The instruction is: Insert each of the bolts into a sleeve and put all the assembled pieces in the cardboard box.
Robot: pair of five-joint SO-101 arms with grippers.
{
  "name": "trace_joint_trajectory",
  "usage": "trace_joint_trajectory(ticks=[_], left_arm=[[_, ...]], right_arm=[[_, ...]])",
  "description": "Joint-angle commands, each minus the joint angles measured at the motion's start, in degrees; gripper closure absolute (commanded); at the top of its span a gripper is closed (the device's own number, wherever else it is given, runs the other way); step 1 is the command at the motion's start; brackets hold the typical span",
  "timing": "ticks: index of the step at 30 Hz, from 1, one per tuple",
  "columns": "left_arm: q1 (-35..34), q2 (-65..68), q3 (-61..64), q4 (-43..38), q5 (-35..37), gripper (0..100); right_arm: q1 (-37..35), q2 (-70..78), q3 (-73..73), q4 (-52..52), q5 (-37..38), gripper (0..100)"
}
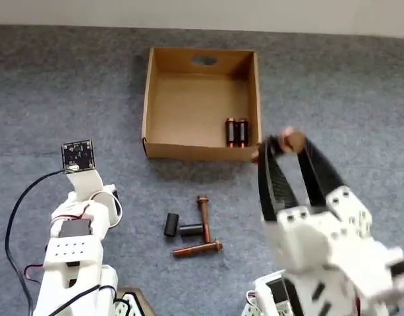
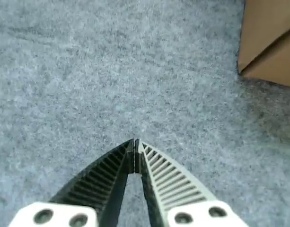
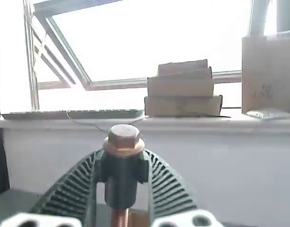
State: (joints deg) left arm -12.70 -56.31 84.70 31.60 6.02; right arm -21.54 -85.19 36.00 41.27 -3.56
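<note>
Grey felt covered the tabletop (image 1: 57, 85), with an open brown cardboard box (image 1: 147, 105) toward its far edge. The right gripper (image 1: 286, 145) clamped a copper bolt in a black sleeve (image 3: 121, 172) beside the box, probably for dropping in. Two assembled pieces (image 1: 236, 132) lay inside. Two bare copper bolts (image 1: 203, 214) and two loose black sleeves (image 1: 171, 224) waited toward the near edge. The left gripper (image 2: 135, 156) was closed and empty.

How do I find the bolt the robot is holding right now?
Find the cardboard box on the grey carpet, then look at its near right corner, where the right gripper is raised. Pinched in it is a copper bolt in a black sleeve. It alone is held up; the loose bolts lie on the carpet.
</note>
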Motion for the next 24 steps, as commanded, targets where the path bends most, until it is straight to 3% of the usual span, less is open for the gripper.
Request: trace_joint_trajectory(ticks=[1, 16, 20, 24], left_arm=[[-0.04, 0.04, -0.22, -0.97, -0.44, 96], [-0.04, 0.04, -0.22, -0.88, -0.44, 96], [-0.13, 0.04, -0.22, -0.7, -1.93, 96], [-0.13, 0.04, -0.04, -0.62, -5.8, 97]], right_arm=[[0.66, 14.9, -5.85, 0.13, -0.44, 99.1], [0.66, 55.87, -21.05, 0.4, -0.53, 99.1], [0.66, 63.69, -27.21, 4.97, -0.62, 99.1], [2.24, 73.36, -34.68, 9.36, -7.03, 99.1]])
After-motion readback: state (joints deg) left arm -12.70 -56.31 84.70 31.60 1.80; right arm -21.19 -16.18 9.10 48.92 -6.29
